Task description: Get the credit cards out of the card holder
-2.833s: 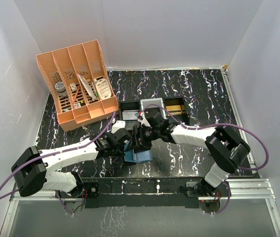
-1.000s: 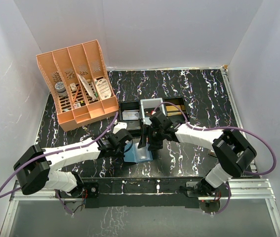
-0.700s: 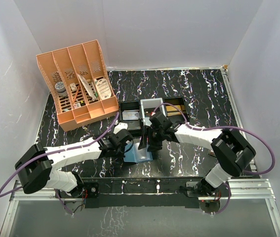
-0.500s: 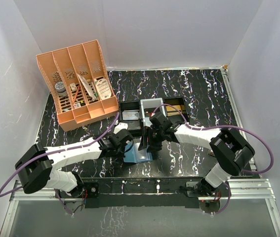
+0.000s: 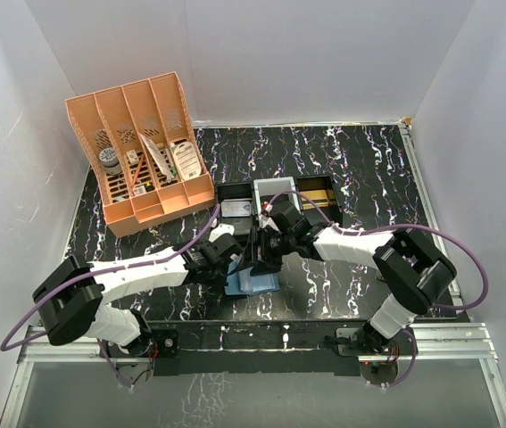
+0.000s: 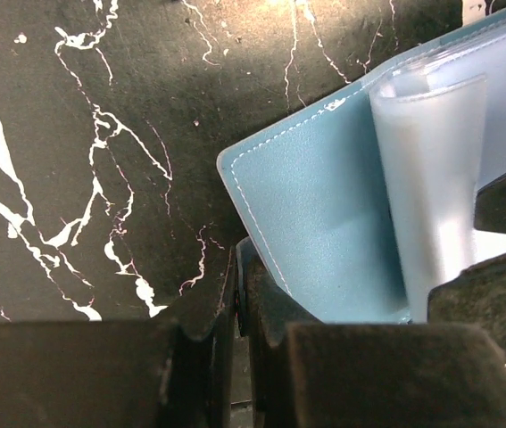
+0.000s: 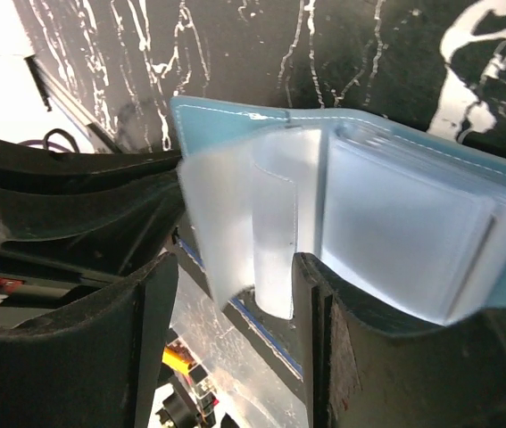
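Card holder (image 5: 254, 283) lying open near the front of the surface (image 5: 360, 178), both arms on it

Inside faces up, long axis roughly left-right seen from above. Left end effector (image 6: 236, 272) is pinched tight on the teal cover's edge. Right end effector (image 7: 235, 267) is spread partway, straddling a curled clear sleeve (image 7: 275, 223); can't tell if it touches.

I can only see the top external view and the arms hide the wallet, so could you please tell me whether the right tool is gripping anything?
Observer: No. The right tool is open, and a clear plastic sleeve of the card holder stands loose between its jaws.
Operator: Thank you. What about the left tool?
Observer: The left tool looks pinched almost shut on the card holder's teal outer edge.
Operator: Is any card showing?
Observer: None in either wrist view, only frosted sleeves.
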